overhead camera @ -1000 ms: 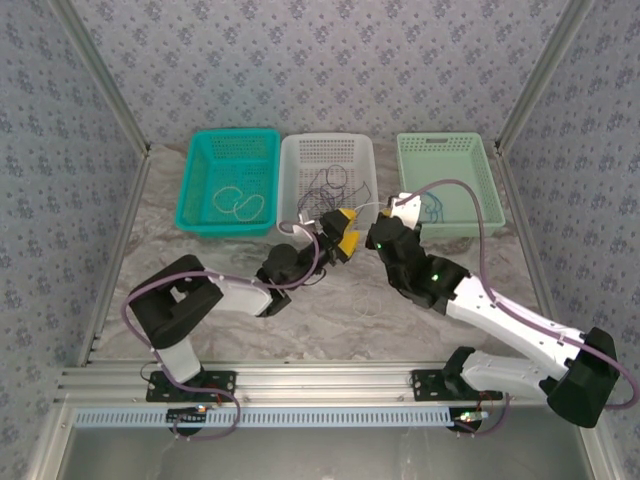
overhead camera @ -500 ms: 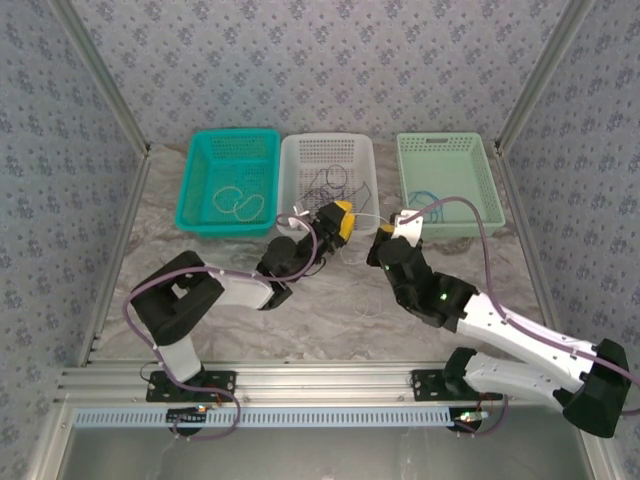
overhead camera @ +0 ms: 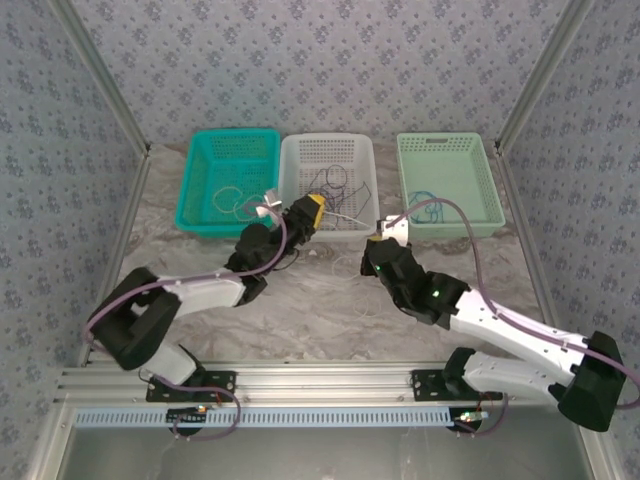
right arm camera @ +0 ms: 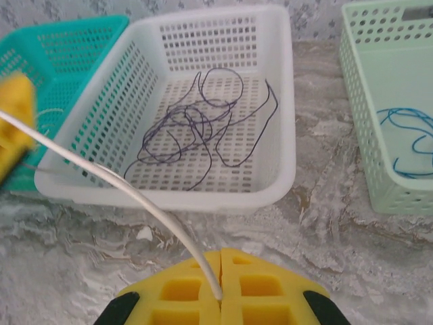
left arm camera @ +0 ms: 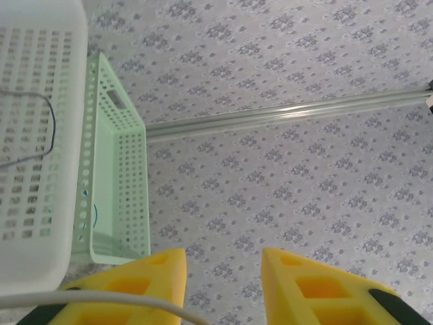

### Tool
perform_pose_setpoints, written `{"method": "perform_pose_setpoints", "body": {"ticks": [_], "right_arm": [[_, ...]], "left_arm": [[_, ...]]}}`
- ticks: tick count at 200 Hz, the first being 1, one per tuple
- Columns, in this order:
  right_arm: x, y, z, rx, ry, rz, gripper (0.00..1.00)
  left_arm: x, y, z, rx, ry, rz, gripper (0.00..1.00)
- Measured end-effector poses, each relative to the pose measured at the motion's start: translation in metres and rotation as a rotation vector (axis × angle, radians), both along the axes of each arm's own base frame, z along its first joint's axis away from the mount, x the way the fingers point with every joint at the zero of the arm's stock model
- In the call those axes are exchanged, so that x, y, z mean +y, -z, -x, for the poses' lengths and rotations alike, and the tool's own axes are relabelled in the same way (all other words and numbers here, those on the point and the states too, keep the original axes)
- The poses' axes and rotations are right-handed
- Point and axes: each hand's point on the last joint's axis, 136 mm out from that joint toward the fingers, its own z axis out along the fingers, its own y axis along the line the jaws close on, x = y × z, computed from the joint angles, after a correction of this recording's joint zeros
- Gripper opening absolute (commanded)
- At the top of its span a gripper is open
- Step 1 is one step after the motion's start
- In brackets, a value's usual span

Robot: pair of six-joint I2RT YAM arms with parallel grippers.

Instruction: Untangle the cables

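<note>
Stretching a white cable [right arm camera: 135,196] between them, both arms reach just in front of the white basket [right arm camera: 277,101]. The right pincer [right arm camera: 221,261], bottom centre of its wrist view, is clamped tight on the cable, probably to anchor it. The left pincer [left arm camera: 222,256] stands partly apart with the cable lying across one finger; a grip there cannot be confirmed. Black cables [right arm camera: 196,125] lie tangled in the white basket, and a blue cable [right arm camera: 409,132] lies in the green basket [right arm camera: 355,81] at right, seemingly sorted by colour.
</note>
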Motion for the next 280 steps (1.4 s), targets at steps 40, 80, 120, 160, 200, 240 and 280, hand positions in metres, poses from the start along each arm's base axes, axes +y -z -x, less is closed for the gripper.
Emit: {"method": "perform_pose_setpoints", "body": {"ticks": [40, 80, 120, 160, 200, 240, 280], "right_arm": [[0.025, 0.017, -0.004, 0.075, -0.065, 0.017, 0.00], [0.057, 0.028, -0.010, 0.127, -0.131, 0.014, 0.00], [0.091, 0.030, -0.021, 0.145, -0.186, -0.018, 0.35], [0.124, 0.019, -0.031, 0.132, -0.235, -0.064, 0.75], [0.128, 0.007, -0.031, 0.111, -0.247, -0.082, 0.80], [0.103, 0.013, -0.023, 0.117, -0.200, -0.048, 0.81], [0.066, 0.040, -0.008, 0.165, -0.131, 0.007, 0.81]], "left_arm": [[0.010, -0.023, 0.002, -0.085, 0.023, -0.187, 0.03], [0.020, -0.025, 0.011, -0.145, 0.051, -0.381, 0.00], [0.052, -0.025, 0.009, -0.173, 0.013, -0.549, 0.00], [0.093, -0.049, -0.003, -0.224, -0.072, -0.670, 0.00], [0.127, -0.102, -0.016, -0.312, -0.142, -0.756, 0.00], [0.146, -0.154, -0.014, -0.419, -0.199, -0.824, 0.00], [0.168, -0.163, -0.027, -0.429, -0.253, -0.897, 0.00]]}}
